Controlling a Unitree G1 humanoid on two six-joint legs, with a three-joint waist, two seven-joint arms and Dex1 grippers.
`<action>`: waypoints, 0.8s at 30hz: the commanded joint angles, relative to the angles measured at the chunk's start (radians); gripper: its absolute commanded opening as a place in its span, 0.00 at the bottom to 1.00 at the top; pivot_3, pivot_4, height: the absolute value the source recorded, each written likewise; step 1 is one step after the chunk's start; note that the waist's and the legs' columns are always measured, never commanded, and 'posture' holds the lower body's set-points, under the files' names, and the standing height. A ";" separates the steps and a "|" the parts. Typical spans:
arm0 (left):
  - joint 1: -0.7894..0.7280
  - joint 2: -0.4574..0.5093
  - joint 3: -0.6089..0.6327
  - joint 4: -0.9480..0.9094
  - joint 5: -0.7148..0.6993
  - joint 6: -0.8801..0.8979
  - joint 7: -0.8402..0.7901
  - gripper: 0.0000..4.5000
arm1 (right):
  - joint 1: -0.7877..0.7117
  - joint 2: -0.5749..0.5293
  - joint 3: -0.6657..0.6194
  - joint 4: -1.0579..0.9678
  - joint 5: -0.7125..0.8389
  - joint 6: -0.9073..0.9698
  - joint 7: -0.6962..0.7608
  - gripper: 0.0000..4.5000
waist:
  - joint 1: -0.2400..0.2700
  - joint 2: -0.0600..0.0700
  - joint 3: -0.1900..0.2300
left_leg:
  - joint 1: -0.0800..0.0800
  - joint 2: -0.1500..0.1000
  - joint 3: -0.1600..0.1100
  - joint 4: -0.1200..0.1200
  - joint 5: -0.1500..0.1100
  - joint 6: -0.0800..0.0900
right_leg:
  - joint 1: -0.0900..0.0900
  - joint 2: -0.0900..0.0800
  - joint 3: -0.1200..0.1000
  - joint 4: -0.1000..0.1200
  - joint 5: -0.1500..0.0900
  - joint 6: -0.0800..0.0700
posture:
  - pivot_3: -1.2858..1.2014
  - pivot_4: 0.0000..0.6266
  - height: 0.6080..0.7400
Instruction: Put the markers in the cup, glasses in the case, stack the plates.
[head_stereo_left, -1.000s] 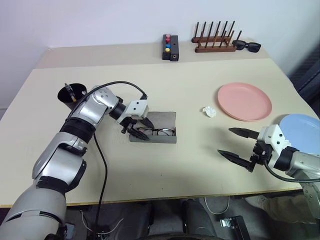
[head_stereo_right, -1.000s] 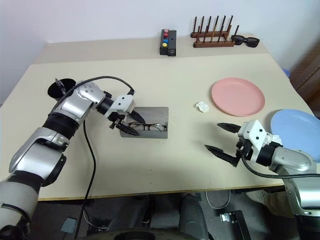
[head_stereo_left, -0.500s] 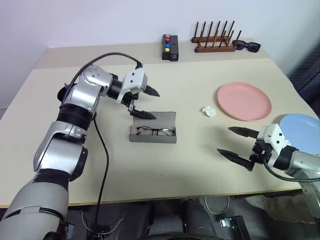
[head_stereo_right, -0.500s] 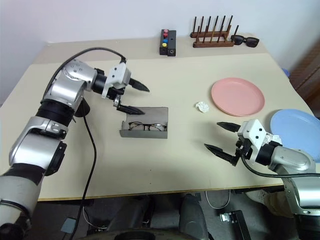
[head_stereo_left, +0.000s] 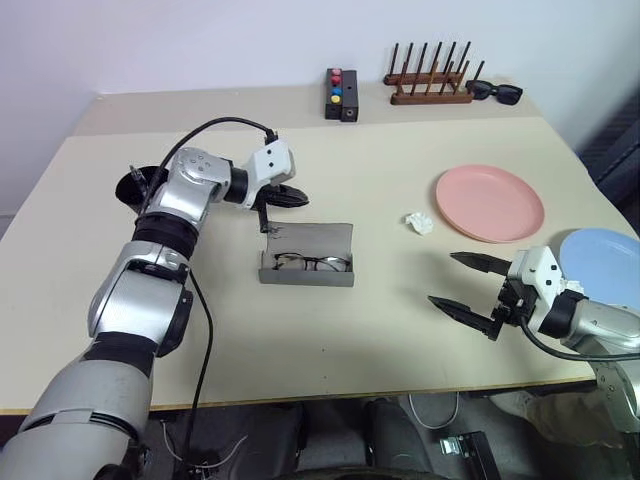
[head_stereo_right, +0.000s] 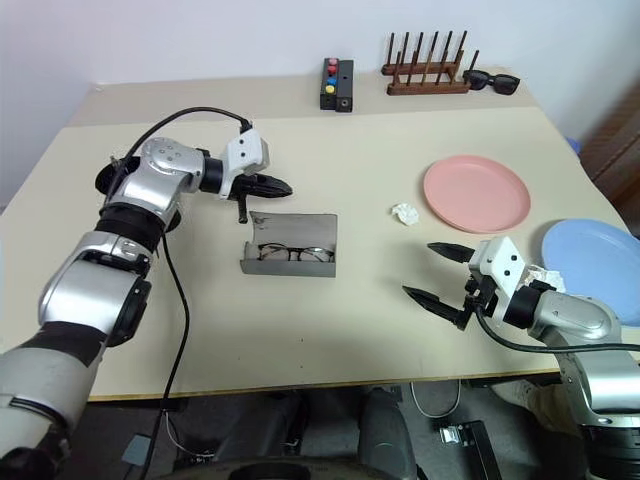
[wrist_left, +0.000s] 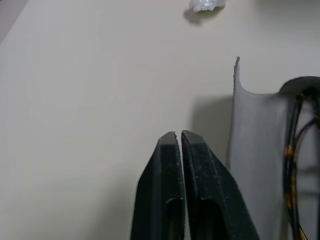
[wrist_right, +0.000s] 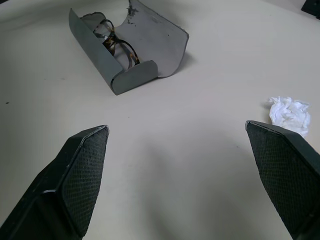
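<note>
Glasses (head_stereo_left: 311, 263) in open case (head_stereo_left: 306, 257), beige table (head_stereo_left: 300, 340), white wall (head_stereo_left: 200, 40).

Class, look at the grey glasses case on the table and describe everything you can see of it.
The case is a grey, box-like hinged holder that looks like stiff matte material. It lies open on the beige table, lid tipped back. The brown-framed glasses rest inside its tray. The left gripper hovers shut just beyond the lid, apparently not touching it.

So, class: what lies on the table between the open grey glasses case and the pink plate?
A small crumpled white paper wad lies between the grey glasses case and the pink plate; the rest of that stretch is bare table, as the left eye view shows.
</note>
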 joint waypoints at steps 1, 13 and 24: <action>-0.032 -0.017 -0.022 0.024 0.054 -0.035 0.027 0.01 | -0.007 0.002 -0.009 -0.038 0.005 -0.009 -0.007 1.00 | 0.000 0.000 0.000 | 0.000 0.000 0.000 0.000 0.000 0.000 | 0.000 0.000 0.000 0.000 0.000 0.000 | 0.52 0.24 1.00; -0.003 0.040 -0.016 -0.068 0.054 0.013 -0.187 0.01 | 0.009 0.001 -0.020 -0.059 0.012 0.000 -0.017 1.00 | -0.002 0.000 0.000 | 0.000 0.000 0.000 0.000 0.000 0.000 | 0.000 0.000 0.000 0.000 0.000 0.000 | 0.52 0.24 1.00; 0.258 0.163 -0.041 -0.582 -0.036 0.315 -0.376 0.01 | -0.006 0.004 -0.007 -0.037 0.007 -0.009 -0.011 1.00 | -0.003 0.000 0.000 | 0.000 0.000 0.000 0.000 0.000 0.000 | -0.001 0.000 0.001 0.001 0.000 0.000 | 0.52 0.24 1.00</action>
